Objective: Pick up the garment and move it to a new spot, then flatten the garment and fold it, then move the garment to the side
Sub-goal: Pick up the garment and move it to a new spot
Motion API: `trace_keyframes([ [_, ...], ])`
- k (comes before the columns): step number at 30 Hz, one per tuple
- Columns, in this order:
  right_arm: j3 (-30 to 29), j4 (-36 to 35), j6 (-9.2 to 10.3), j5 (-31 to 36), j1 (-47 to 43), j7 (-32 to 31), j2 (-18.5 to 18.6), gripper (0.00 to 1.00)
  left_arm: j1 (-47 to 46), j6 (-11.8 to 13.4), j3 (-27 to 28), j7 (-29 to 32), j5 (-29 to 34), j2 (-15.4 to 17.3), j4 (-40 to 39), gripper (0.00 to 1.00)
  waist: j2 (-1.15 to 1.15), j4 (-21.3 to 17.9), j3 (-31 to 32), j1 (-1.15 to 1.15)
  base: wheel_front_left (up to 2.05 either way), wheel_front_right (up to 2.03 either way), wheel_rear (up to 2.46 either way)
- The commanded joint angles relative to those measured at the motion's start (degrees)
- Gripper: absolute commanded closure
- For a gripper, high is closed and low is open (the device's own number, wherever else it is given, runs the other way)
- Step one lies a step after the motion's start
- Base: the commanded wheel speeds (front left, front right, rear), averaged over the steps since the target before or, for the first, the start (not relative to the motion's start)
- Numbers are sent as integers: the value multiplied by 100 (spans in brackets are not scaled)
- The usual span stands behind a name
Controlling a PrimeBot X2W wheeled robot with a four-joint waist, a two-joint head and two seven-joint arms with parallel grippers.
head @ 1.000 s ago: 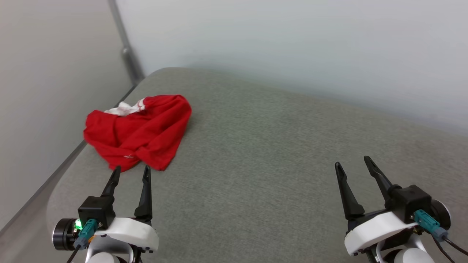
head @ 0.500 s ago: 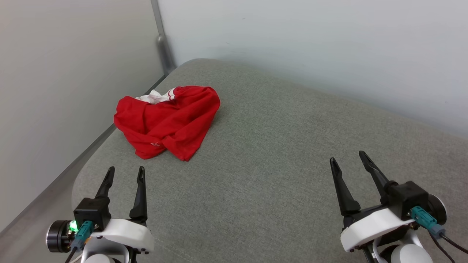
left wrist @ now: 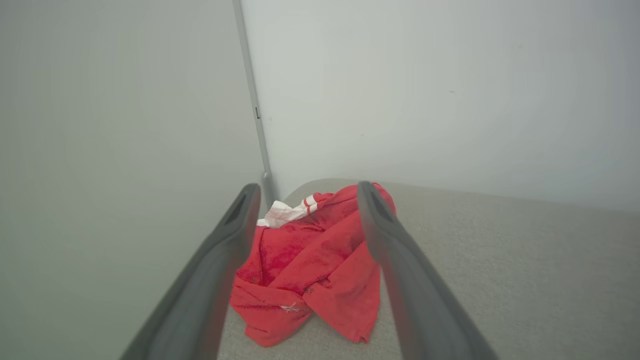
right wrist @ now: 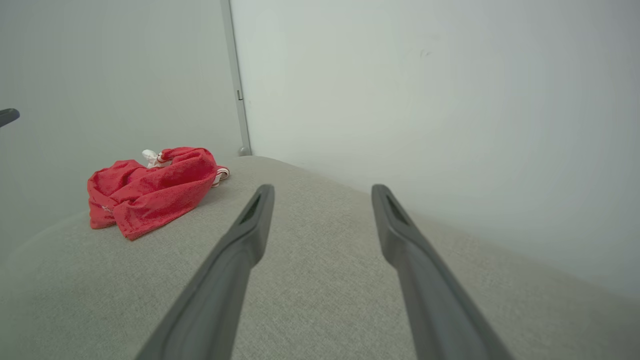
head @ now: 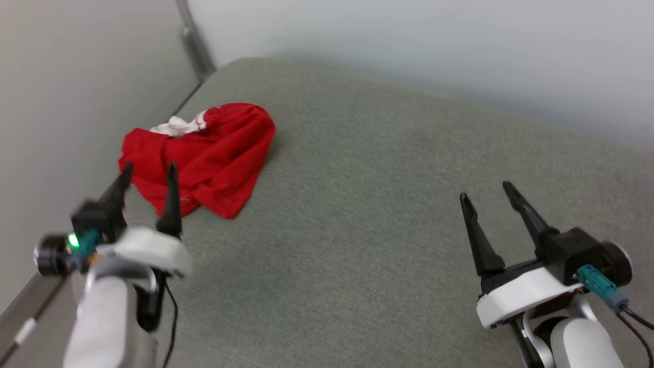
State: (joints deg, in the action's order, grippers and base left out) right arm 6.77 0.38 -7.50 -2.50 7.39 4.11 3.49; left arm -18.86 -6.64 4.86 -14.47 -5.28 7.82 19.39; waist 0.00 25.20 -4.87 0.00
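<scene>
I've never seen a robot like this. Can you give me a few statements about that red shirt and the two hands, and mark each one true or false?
1. The garment lies bunched in a heap on the gray cushion. True.
2. The left hand is clamped on the garment. False: its fingers stand open, holding nothing, aimed at the heap.
3. The right hand is open above bare cushion, well away from the garment. True.
4. The garment is red all over. False: a white piece with red stripes shows at its far edge.
</scene>
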Motion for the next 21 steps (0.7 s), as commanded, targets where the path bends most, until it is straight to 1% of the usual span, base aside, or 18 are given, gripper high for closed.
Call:
trace_keyframes([
  [1, -2, -39, 2, 28, 117, -6, 45, 0, -207, -29, 22, 42, -12, 73, 42, 0, 0, -274, -287, 0, 0, 0, 0],
  [5, -55, -105, 2, 9, 235, -31, 113, 0, -1015, -51, 11, 535, -199, 403, 521, 0, 0, -588, -627, 0, 0, 0, 0],
  [10, -130, -190, 2, 37, 401, -20, 113, 0, -1879, -83, -64, 1539, -649, 916, 1079, 0, 0, -927, -1082, 0, 0, 0, 0],
  [16, -174, -161, 2, 5, 565, 87, 74, 0, -2380, -86, -619, 3021, -1469, 1699, 1726, 0, 0, -1241, -1498, 0, 0, 0, 0],
  [18, -167, -157, 2, -6, 639, 117, 70, 0, -2475, -86, -835, 3373, -1769, 1924, 1908, 0, 0, -1316, -1656, 0, 0, 0, 0],
  [21, -142, -105, 2, -36, 730, 184, 58, 0, -2535, -87, -1083, 3730, -2175, 2223, 2218, 0, 0, -1422, -1813, 0, 0, 0, 0],
])
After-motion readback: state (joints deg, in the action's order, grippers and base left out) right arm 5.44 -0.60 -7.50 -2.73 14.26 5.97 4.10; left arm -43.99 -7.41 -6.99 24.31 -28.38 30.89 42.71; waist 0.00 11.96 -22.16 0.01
